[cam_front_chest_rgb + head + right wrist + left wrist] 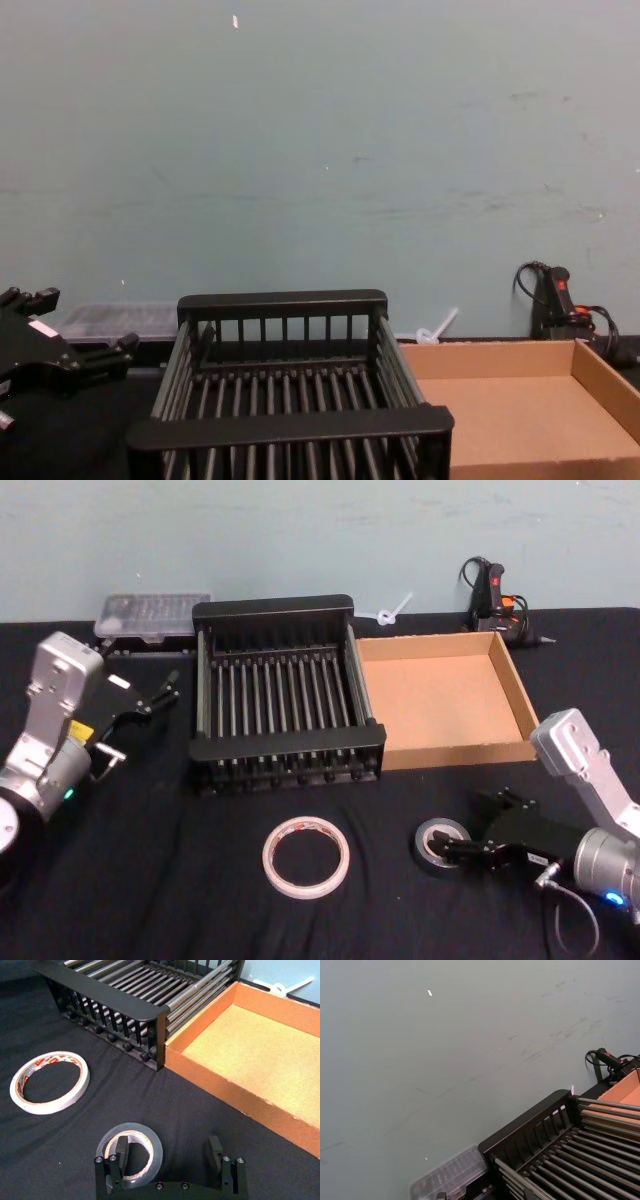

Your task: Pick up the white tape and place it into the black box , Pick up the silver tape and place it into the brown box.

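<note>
Black box (288, 685): matt plastic with glossy metal bars. Brown box (445, 697): rough matt cardboard. White tape (306, 856) looks smooth, silver tape (441, 842) slightly shiny. Table cloth (150, 870): matt black fabric.

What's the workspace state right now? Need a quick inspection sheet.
Surface: black cloth over the table.
Job's things: white tape flat on the cloth in front of the black box, which is empty; silver tape flat in front of the brown box, also empty. The boxes sit side by side.
Clutter: clear plastic case left of the black box's back end; white zip tie by the wall.
Grippers: right hand open, one finger inside the silver tape's core, the other outside; left hand raised left of the black box.
Cables: black cable on the glue gun, far right corner.
Surroundings: scuffed pale teal wall.
</note>
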